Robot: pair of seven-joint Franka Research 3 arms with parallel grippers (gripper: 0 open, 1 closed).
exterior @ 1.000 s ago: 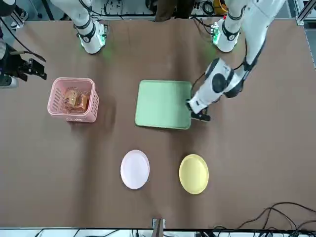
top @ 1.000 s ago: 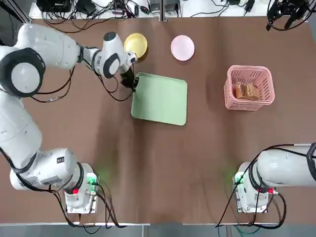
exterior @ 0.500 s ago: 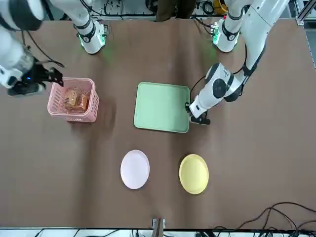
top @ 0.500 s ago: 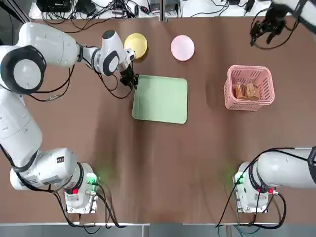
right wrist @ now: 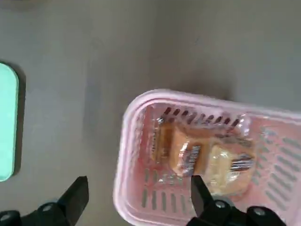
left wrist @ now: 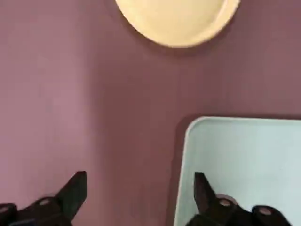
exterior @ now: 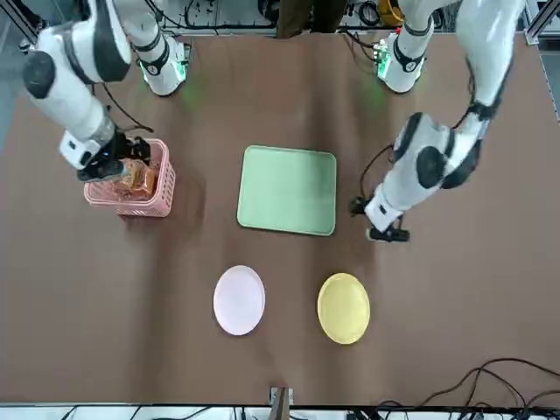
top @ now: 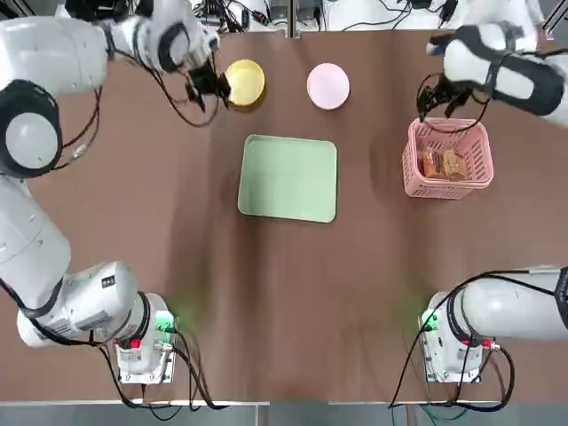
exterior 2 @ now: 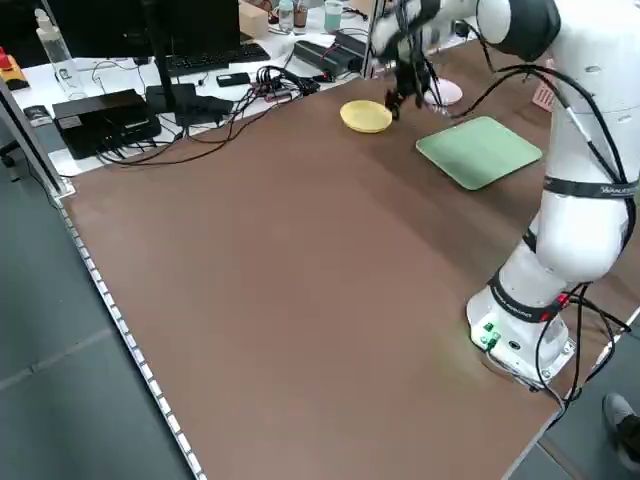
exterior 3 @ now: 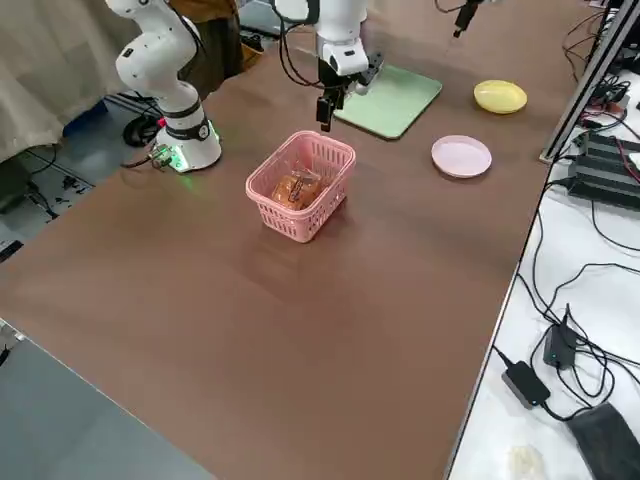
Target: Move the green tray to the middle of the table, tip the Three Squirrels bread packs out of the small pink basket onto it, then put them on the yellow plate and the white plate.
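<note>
The green tray (top: pixel 287 177) (exterior: pixel 288 191) lies flat near the middle of the table (top: pixel 293 302). My left gripper (top: pixel 206 85) (left wrist: pixel 139 183) hangs open and empty above the table, off the tray's far-left corner and beside the yellow plate (top: pixel 246 82) (left wrist: pixel 178 19). The white plate (top: pixel 328 86) (exterior: pixel 239 299) sits to the right of the yellow one. The small pink basket (top: pixel 410 173) (right wrist: pixel 127 141) stands upright at the right with the Three Squirrels bread packs (top: pixel 444 164) (right wrist: pixel 202 155) inside. My right gripper (top: pixel 435 98) (right wrist: pixel 138 197) hovers open over the basket's far-left rim.
Cables and electronics lie beyond the table's far edge (top: pixel 204 18). Both arm bases stand at the near edge, the left base (top: pixel 142 342) and the right base (top: pixel 457 342). Bare tabletop spreads between the tray and the bases.
My left gripper opened, let go of the tray's far-left corner and pulled up and away toward the yellow plate. The tray now lies square. My right arm swung in over the basket.
</note>
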